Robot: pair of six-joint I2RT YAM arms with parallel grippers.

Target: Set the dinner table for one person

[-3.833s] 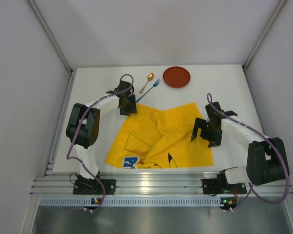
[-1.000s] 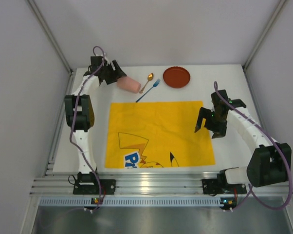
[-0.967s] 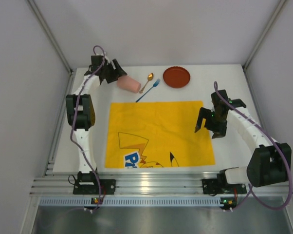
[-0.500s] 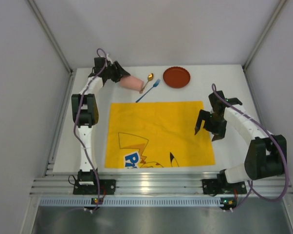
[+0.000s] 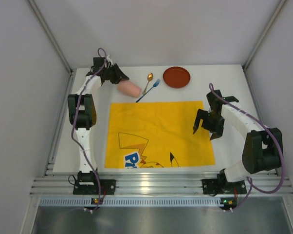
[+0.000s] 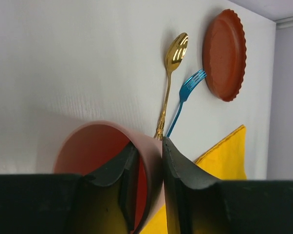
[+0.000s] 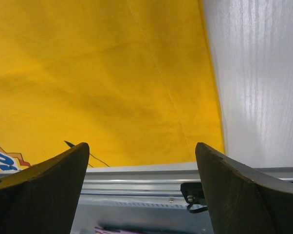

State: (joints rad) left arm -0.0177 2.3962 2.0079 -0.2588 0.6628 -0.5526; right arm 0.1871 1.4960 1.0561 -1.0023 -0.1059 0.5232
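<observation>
The dinner table [image 5: 219,80] is lying beneath both our grippers. Our left gripper [image 5: 118,79] is pinching the wall of the pink cup [image 5: 130,88], which is tipped sideways at the table's 11 o'clock. Only our left wrist view is showing how, with one finger [image 6: 112,170] inside the cup's red interior and the other outside. Just beside the cup at 2 o'clock we are seeing a gold spoon [image 6: 172,73] and a blue fork [image 6: 185,100], with a red plate [image 6: 224,53] beyond. Our right gripper [image 5: 204,130] is hanging spread over the 3 o'clock edge of the yellow cloth [image 5: 156,122]. Its wrist view is showing bare table beside the cloth and the aluminium rail [image 7: 151,173]. The cloth's blue lettering at 6 o'clock is too cut off for us to read.
</observation>
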